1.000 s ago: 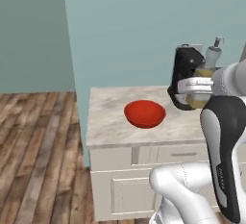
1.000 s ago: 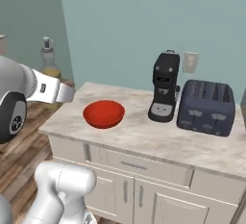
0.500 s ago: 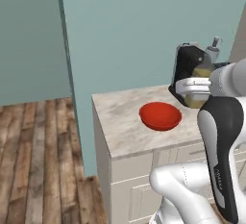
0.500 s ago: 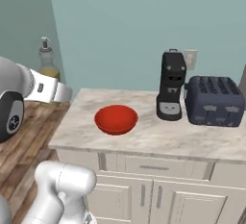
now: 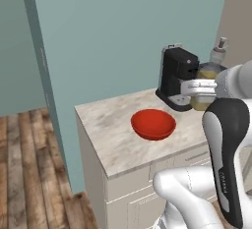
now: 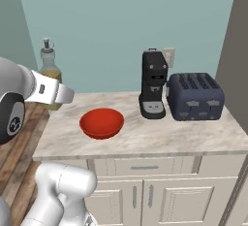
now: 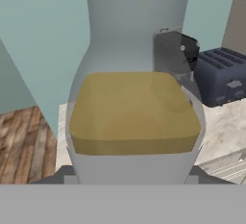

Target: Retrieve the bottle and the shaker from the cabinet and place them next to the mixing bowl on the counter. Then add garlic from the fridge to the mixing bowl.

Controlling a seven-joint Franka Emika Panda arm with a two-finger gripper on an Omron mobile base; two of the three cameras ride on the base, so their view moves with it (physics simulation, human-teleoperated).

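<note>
My gripper (image 5: 201,88) is shut on the bottle (image 5: 210,70), a small bottle of yellowish liquid with a pale grey cap, held upright in the air. In the right base view the bottle (image 6: 49,71) hangs just left of the counter's left end, with the gripper (image 6: 50,94) around its lower body. The hand view looks straight at the bottle (image 7: 134,112) from close up. The red mixing bowl (image 5: 153,123) (image 6: 101,122) sits on the beige marbled counter (image 5: 106,137) (image 6: 145,140), apart from the bottle.
A black coffee machine (image 5: 177,78) (image 6: 154,84) stands at the back of the counter, with a dark grey toaster (image 6: 194,96) (image 7: 223,74) to its right. A teal wall rises behind. Wooden floor (image 5: 24,174) lies left of the counter.
The whole scene has shifted in both base views, so the base has driven along the counter. The bottle stays in my shut gripper throughout.
</note>
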